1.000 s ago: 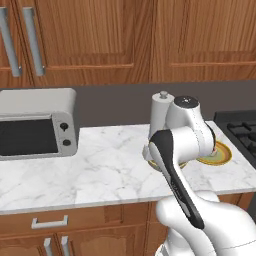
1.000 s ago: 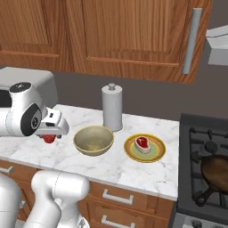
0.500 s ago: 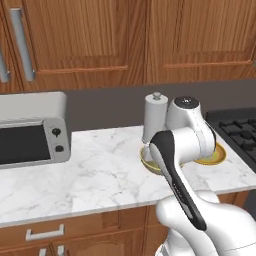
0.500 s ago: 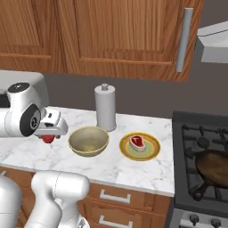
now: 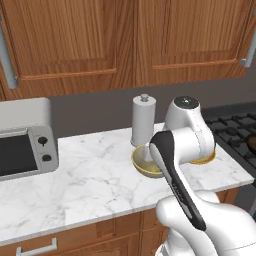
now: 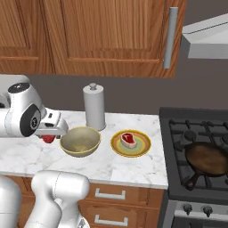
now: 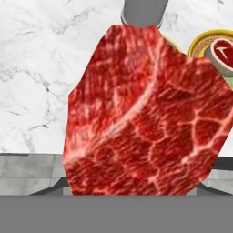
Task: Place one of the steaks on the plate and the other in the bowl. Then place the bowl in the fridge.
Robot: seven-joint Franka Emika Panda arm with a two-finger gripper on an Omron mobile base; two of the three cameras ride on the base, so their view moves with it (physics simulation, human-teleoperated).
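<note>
My gripper [image 6: 49,135] is shut on one steak [image 7: 136,113], a raw red cut that hangs below the hand just left of the bowl [image 6: 80,141] and fills most of the hand view. The tan-yellow bowl stands empty on the marble counter; in the left base view my arm covers part of the bowl [image 5: 142,162]. Right of it lies the yellow-rimmed plate [image 6: 142,149] with the other steak [image 6: 128,139] on its green centre. The plate's rim [image 5: 204,160] peeks out behind my arm. That plated steak [image 7: 223,51] also sits at the hand view's upper right.
A grey paper towel roll [image 6: 94,107] stands behind the bowl. A toaster oven [image 5: 22,145] sits at the counter's left end. The stove with a dark frying pan [image 6: 207,158] lies to the right. Wooden cabinets hang overhead.
The whole scene has slid left in both base views, so the base has turned right. The held steak now hangs closer to the bowl.
</note>
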